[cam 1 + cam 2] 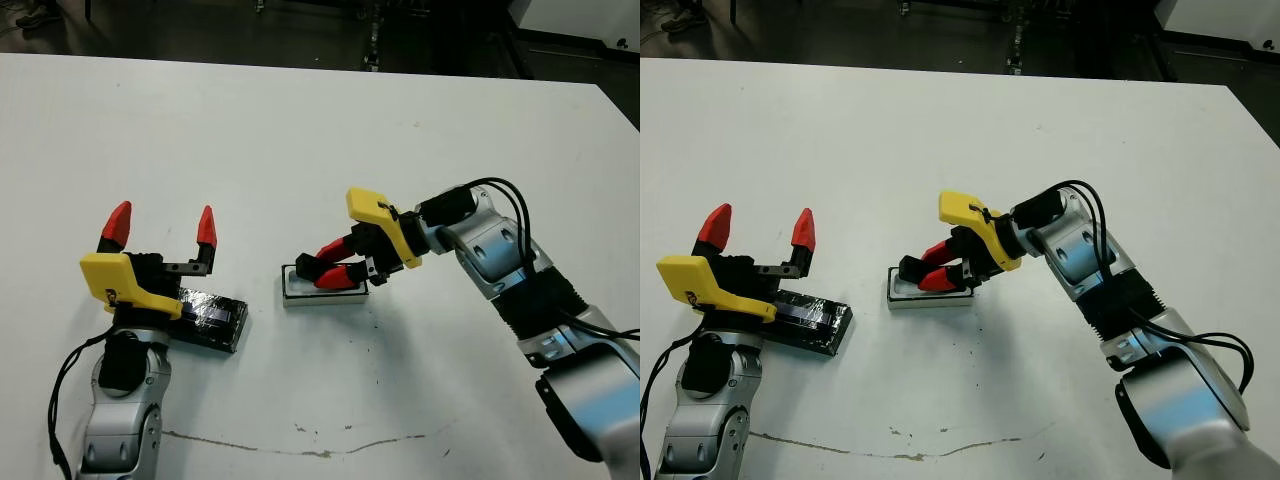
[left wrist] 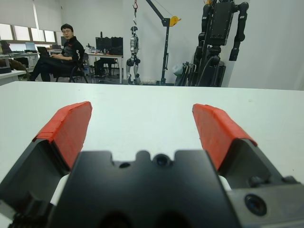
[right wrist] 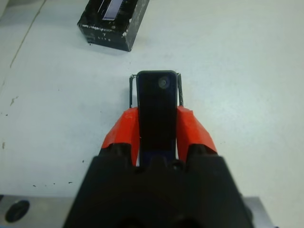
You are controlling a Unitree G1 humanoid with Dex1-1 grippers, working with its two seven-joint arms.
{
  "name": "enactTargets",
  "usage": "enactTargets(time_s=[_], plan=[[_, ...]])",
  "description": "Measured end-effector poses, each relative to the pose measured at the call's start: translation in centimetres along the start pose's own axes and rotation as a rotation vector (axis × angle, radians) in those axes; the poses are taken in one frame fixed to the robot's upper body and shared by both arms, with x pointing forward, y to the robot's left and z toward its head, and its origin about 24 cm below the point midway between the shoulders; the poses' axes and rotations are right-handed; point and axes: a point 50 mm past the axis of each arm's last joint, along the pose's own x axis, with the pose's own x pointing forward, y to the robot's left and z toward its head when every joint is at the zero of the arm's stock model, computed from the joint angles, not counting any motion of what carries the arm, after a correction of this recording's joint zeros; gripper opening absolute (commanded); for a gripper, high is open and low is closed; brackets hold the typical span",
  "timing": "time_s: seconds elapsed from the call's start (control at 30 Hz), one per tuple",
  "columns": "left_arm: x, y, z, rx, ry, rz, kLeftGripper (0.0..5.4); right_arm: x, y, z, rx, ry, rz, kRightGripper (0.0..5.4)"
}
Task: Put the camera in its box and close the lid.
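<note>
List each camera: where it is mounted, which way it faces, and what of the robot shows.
Head stereo pair: on the head, looking down at the table; both arms, left hand by the lid, right hand over the box.
Left wrist: along open fingers across the table to a seated person.
Right wrist: along fingers shut on the camera.
Shared: the right wrist and head views both show the lid.

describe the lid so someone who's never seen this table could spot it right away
On the white table, look to the robot's left, just under its open left gripper. The lid lies flat there: glossy black, apart from the white-rimmed box where the right gripper holds the camera.
</note>
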Motion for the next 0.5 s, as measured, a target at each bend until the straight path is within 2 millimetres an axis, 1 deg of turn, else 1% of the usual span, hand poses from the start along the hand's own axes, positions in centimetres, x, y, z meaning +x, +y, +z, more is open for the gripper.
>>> enactTargets(time_s=[0.13,0.2,0.27,0.5], plan=[[-0.01,0.00,-0.01,0.000,0.000,0.000,5.40,0.20,0.02,0.25,-0.027,0.041,0.009,1.66],[-0.01,0.00,-0.01,0.000,0.001,0.000,5.40,0.21,0.01,0.30,-0.025,0.047,0.011,2.03],[-0.03,-0.01,-0.02,0.001,0.001,0.000,5.40,0.08,-0.08,-0.07,-0.006,0.079,0.005,2.24],[-0.06,-0.02,-0.05,-0.001,0.002,-0.001,5.40,-0.54,-0.40,-0.56,0.019,0.094,-0.006,3.33]])
